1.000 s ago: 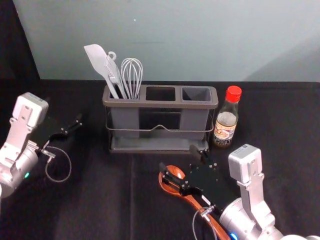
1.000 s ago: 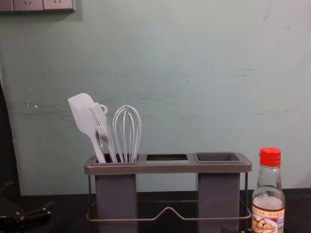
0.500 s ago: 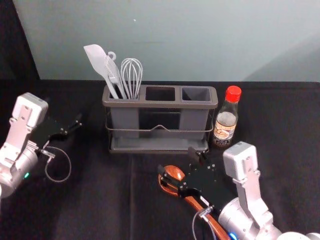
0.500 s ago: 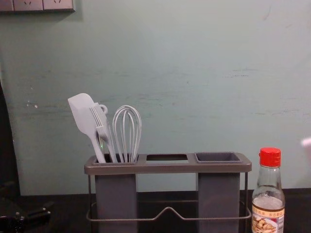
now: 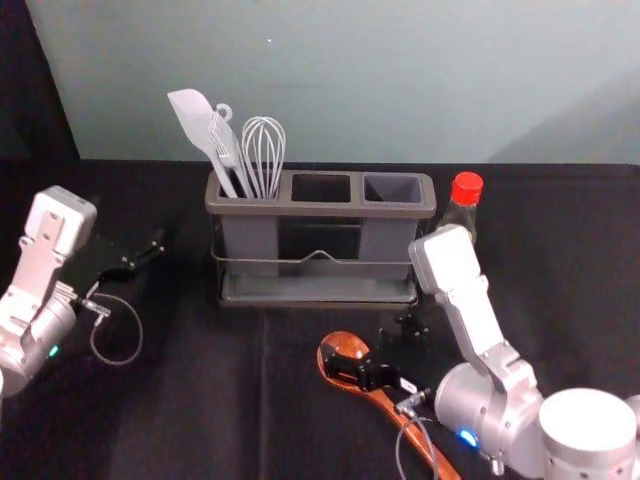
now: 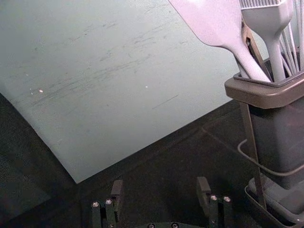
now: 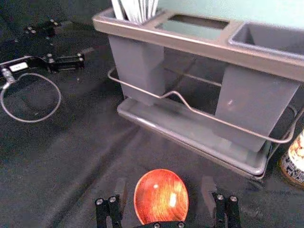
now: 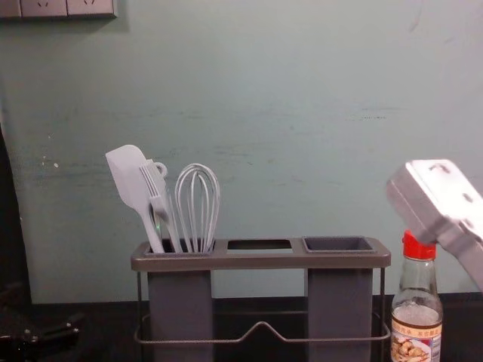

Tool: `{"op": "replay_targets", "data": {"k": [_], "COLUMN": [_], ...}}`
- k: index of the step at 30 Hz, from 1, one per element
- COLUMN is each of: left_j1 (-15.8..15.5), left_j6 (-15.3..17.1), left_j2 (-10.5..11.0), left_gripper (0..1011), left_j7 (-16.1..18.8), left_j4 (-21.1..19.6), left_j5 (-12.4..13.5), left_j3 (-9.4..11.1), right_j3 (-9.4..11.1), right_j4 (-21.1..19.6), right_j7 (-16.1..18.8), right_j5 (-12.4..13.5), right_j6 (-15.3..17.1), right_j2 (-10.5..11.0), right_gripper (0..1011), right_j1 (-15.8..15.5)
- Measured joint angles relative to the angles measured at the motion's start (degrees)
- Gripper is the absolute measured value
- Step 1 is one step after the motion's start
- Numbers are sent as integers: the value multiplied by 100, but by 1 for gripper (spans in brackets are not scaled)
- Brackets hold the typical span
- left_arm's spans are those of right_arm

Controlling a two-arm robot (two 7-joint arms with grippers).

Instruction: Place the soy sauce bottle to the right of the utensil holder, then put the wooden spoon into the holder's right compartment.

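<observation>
On the far L of a dark-covered table [image 5: 200,410], the left gripper [image 6: 160,183] is parked, fingers spread w/ nothing btwn them. Next, toward the back, stands the utensil holder [image 5: 300,208]. Its left compartment [image 8: 179,302] has a spatula [image 8: 130,177], a brush [image 8: 158,200] and a whisk [image 8: 198,204] (all pale, heads up); the middle opening [image 5: 321,188] and the right compartment [image 5: 393,188] have no utensils.

In front of the holder, the wooden spoon [image 5: 348,344] lies on the table, bowl toward the holder, handle slanting toward the near R. The right gripper [image 7: 165,183] is at the bowl, fingers apart on either side, so no firm grip shows.

Just R of the holder, the soy sauce bottle [image 8: 416,317] stands upright, red cap on, partly behind the right arm in the head view.

Progress: bottle step looks done, so approx. half the job. Left to do: close on the spoon, lift it, get it into the R compartment.
</observation>
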Motion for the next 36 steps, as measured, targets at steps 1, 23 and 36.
{"op": "replay_targets", "data": {"k": [1, 23, 36], "left_j1": [0, 0, 0], "left_j6": [0, 0, 0], "left_j2": [0, 0, 0], "left_gripper": [1000, 1000, 1000], "left_j7": [0, 0, 0], "left_j4": [0, 0, 0], "left_j5": [0, 0, 0], "left_j3": [0, 0, 0], "right_j3": [15, -346, -590], "right_j4": [0, 607, 815], "right_j7": [35, 344, 501], "right_j5": [16, -424, -717], "right_j6": [273, 2030, 2397], "right_j2": [-37, -293, -312], "right_gripper": [1002, 1002, 1002], "right_j1": [76, 1183, 1445]}}
